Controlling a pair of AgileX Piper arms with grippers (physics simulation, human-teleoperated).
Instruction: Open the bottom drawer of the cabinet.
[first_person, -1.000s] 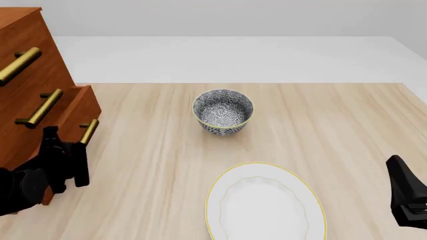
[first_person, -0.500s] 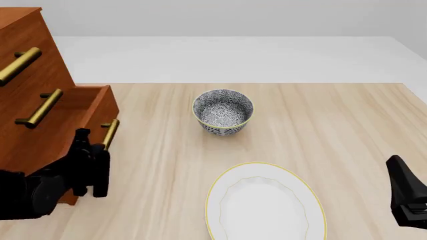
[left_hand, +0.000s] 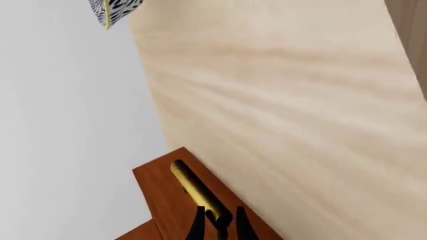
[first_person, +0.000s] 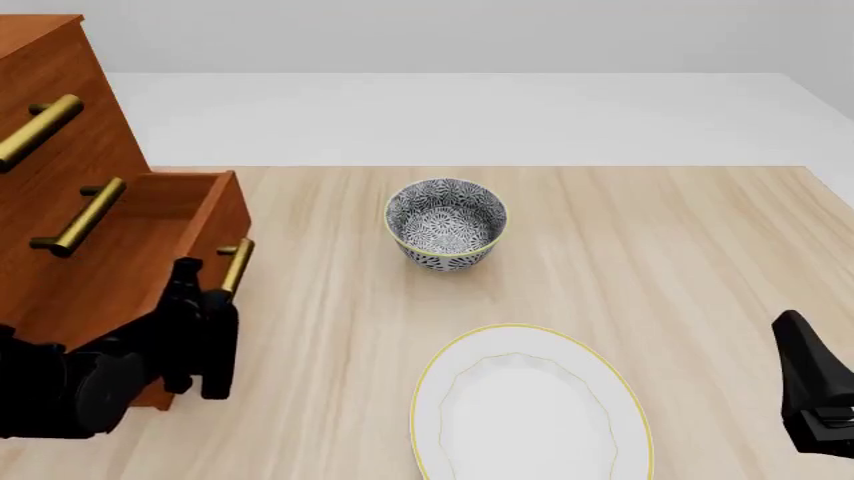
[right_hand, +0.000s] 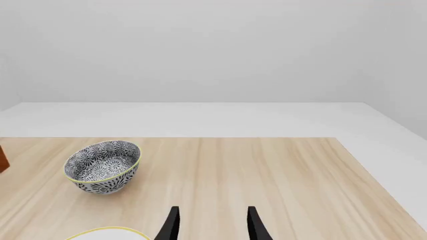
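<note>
Simulated scene, pale wood-grain tabletop (first_person: 641, 240) w/ a smooth matte finish. At the left edge stands the cabinet (first_person: 60, 100), tall, reddish-brown wood, flat-faced. 3 stacked drawers, each w/ 1 round brass bar handle, so 3 handles total. The bottom drawer (first_person: 160, 240) is pulled out from the cabinet front, an open box w/ its bare wooden inside showing; the 2 above it sit flush.

Left tool (first_person: 207, 340), black and blocky, is at the bottom drawer's handle (first_person: 236, 264). In the left wrist view its two thin dark fingertips (left_hand: 197, 227) sit close together, clamped on either side of the brass bar.

Right tool (right_hand: 210, 222) is low at the right side of the tabletop, well apart from the cabinet; its 2 black fingers stand apart w/ nothing between.

Also on the tabletop: 1 round bowl (first_person: 446, 224), black-and-white patterned inside and out w/ a thin yellow rim, near the middle; 1 white plate (first_person: 531, 405), glossy, gold-edged, nearer the arms than the bowl.
</note>
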